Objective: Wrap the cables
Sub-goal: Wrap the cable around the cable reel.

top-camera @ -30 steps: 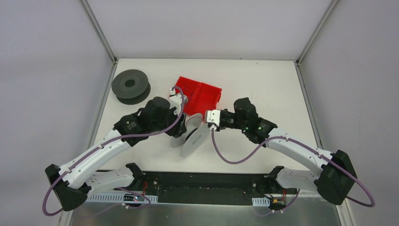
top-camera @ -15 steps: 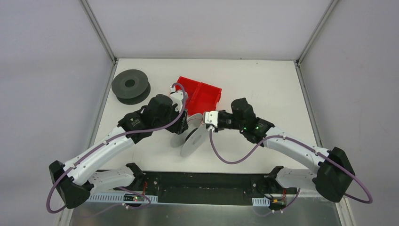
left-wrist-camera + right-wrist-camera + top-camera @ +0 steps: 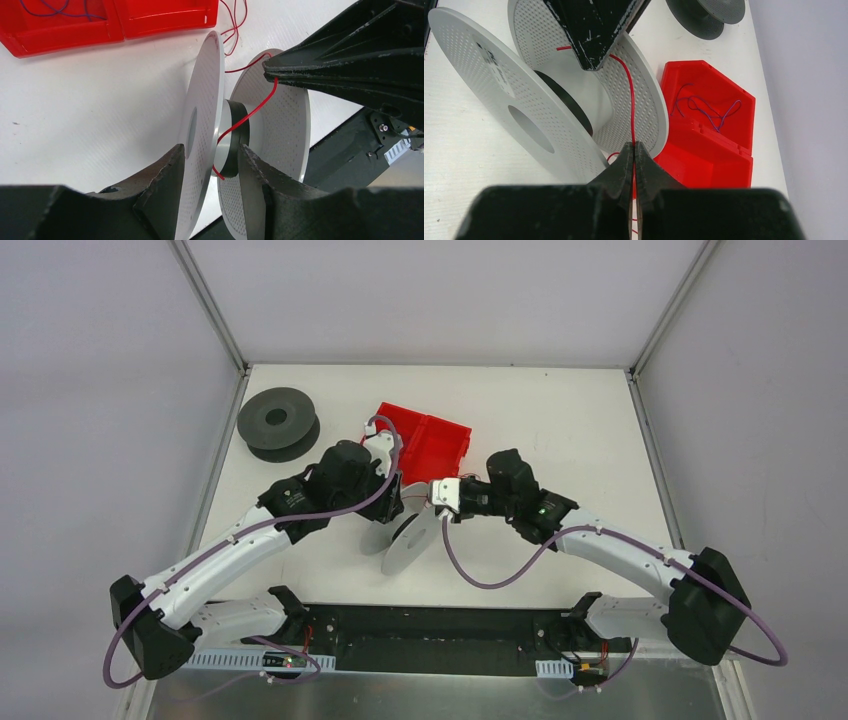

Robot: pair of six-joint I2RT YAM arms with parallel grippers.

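Note:
A white spool (image 3: 412, 536) stands on edge on the table between my two arms. My left gripper (image 3: 210, 155) is part open astride its near flange (image 3: 204, 100), one finger on each side. A thin red cable (image 3: 246, 114) runs from a loose end by my left fingers to my right gripper (image 3: 268, 66). In the right wrist view that gripper (image 3: 634, 146) is shut on the red cable (image 3: 632, 100), which curves slack towards my left gripper. More loose red cable (image 3: 235, 20) curls on the table behind the spool.
A red two-part bin (image 3: 428, 440) sits just behind the spool, with a thin purple-blue wire (image 3: 704, 107) in one compartment. A dark grey spool (image 3: 278, 420) lies flat at the far left. The table's near edge and a black base rail (image 3: 440, 640) are close below.
Both grippers have shifted slightly, the right one a little to the left and the left arm a little to the right. The right one keeps its hold.

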